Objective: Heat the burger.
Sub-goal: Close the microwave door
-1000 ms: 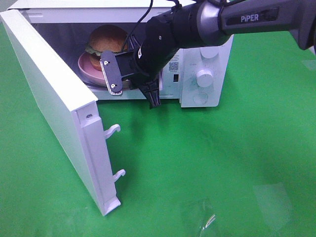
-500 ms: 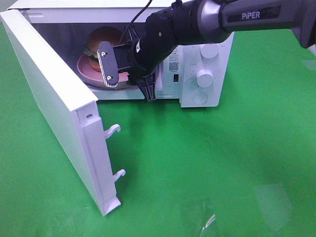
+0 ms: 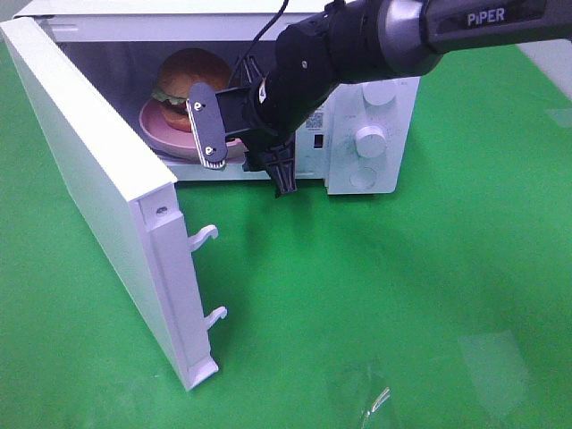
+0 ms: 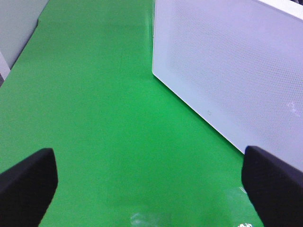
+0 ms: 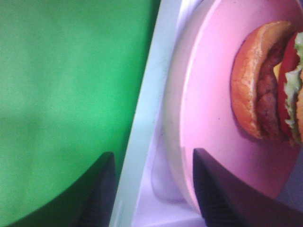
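Pink plate (image 5: 213, 118) and burger (image 5: 265, 80) show past your right gripper (image 5: 152, 156), parted, empty; overhead it hides the plate's front

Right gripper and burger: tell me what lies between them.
Only the pink plate: its bare surface stretches from the right gripper to the burger, shown in the right wrist view.

A bright green mat (image 3: 429, 268) covers the whole work surface, with pale glare patches (image 3: 490, 357) on it.
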`<state>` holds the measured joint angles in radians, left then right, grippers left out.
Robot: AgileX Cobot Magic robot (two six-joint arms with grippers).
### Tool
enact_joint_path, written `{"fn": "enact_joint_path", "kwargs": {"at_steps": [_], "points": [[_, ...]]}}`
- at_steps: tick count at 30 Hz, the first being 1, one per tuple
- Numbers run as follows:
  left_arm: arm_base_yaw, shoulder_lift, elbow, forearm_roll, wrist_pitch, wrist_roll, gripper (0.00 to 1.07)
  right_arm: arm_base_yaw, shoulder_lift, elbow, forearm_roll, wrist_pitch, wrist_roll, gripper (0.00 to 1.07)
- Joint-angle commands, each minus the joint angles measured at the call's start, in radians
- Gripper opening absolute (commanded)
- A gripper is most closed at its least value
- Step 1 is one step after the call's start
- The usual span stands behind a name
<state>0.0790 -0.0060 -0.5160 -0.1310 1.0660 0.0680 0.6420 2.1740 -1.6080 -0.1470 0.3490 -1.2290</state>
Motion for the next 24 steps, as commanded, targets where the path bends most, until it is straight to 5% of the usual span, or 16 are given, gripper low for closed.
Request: {"fn": "enact_joint_path", "kwargs": {"at_steps": [1, 24], "points": [[0.001, -0.016, 0.001, 0.003, -0.001, -0.004, 0.98, 0.000, -0.038, 0.025, 0.001, 0.002, 0.009, 0.51], [0.001, -0.016, 0.001, 0.002, -0.001, -0.004, 0.98, 0.070, -0.235, 0.254, 0.002, -0.015, 0.059, 0.60]]}}
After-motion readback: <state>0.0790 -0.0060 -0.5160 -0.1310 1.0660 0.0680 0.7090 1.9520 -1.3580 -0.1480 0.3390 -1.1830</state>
